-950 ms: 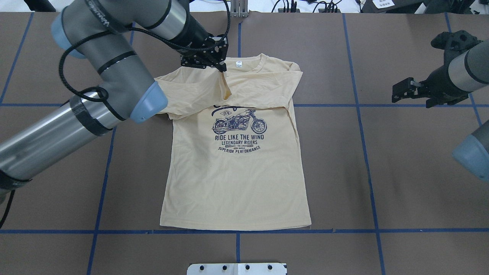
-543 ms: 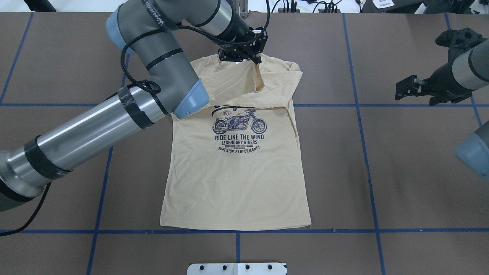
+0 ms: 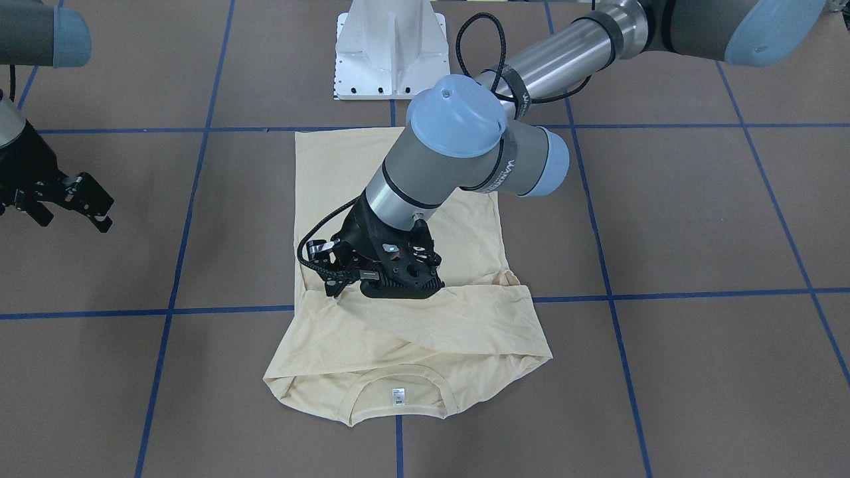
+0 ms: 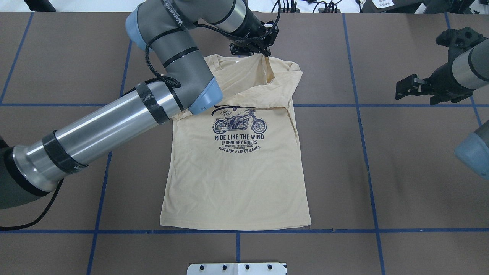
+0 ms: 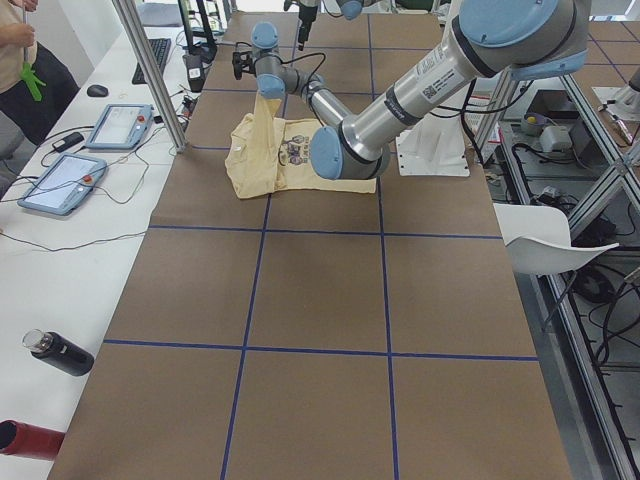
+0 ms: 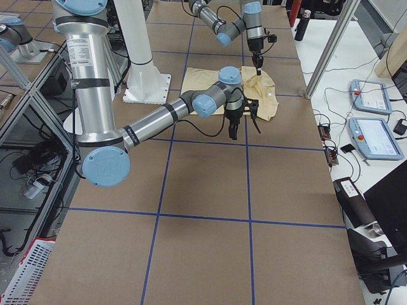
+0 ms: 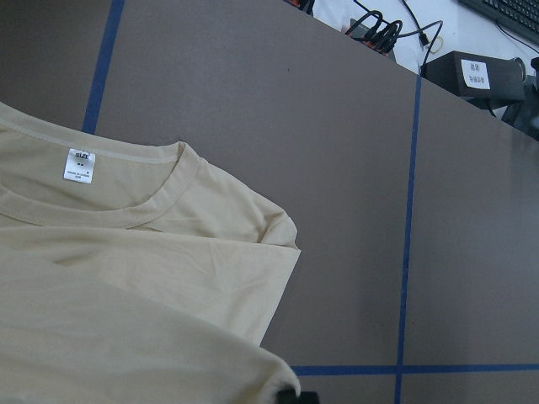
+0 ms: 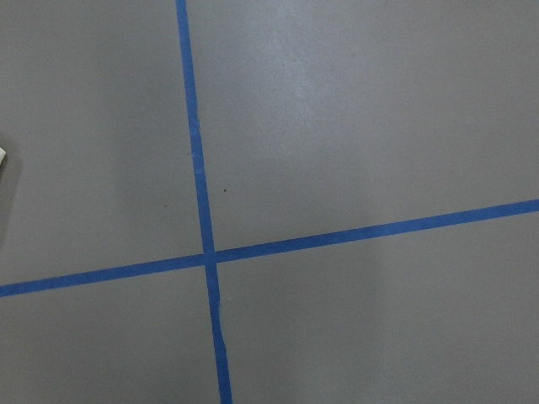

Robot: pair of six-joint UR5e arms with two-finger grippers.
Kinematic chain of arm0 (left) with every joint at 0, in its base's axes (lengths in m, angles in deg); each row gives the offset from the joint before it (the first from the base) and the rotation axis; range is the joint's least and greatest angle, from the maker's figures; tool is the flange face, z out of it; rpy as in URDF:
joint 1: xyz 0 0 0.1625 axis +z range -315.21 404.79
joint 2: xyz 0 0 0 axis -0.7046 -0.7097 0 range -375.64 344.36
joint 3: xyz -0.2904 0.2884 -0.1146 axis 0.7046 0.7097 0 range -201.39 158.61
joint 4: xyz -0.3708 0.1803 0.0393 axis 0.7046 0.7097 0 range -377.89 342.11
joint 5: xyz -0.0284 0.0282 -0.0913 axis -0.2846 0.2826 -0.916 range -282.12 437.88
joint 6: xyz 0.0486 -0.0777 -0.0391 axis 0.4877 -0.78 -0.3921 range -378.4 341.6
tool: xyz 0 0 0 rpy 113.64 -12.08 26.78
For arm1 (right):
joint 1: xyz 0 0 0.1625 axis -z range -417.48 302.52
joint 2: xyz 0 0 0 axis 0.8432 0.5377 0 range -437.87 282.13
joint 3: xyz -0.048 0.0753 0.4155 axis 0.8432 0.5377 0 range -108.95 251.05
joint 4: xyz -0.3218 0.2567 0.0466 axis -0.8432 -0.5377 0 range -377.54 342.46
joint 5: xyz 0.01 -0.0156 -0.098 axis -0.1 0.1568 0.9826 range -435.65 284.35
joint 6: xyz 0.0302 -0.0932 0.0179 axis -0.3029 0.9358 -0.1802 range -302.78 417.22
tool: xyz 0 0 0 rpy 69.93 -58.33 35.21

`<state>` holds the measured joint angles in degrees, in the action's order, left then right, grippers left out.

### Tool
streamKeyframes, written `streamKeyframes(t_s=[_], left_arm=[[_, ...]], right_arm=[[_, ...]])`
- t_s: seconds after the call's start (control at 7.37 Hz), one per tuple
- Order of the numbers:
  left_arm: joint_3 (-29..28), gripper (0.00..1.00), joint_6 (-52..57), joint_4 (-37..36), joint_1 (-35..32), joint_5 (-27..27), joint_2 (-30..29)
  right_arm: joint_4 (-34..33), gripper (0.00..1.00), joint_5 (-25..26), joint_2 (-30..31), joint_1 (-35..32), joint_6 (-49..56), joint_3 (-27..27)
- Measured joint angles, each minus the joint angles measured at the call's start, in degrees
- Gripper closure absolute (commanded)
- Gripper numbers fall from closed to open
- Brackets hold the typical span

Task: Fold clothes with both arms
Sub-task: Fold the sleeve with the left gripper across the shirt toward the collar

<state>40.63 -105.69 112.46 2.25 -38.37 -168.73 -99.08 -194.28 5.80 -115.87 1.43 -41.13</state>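
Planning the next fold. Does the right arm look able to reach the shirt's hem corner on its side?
Probably yes: the right gripper hangs open over bare table, nothing lies between it and that hem corner, and the left arm works at the collar.

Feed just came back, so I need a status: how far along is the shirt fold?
Done: one sleeve looks folded across the chest of the T-shirt. In hand: the left tool holds the other sleeve lifted near the collar. Left: laying it down, then body folds; the right tool hangs aside, open.
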Motion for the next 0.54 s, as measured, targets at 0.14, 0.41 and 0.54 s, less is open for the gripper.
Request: streamKeyframes(t_s=[0.14, 0.41, 0.54], left_arm=[[-2.5, 0.63, -1.4, 2.3, 1.1, 2.5, -1.1], [-8.2, 0.26, -4.1, 6.8, 3.3, 7.3, -3.6], [-10.5, 0.26, -5.3, 8.7, 4.2, 9.2, -4.4]], right_arm=[[0.0, 0.00, 0.0, 0.1, 0.0, 0.3, 0.1], [0.0, 0.00, 0.1, 0.2, -0.1, 0.9, 0.4], [0.0, 0.00, 0.0, 0.3, -0.2, 0.9, 0.2]])
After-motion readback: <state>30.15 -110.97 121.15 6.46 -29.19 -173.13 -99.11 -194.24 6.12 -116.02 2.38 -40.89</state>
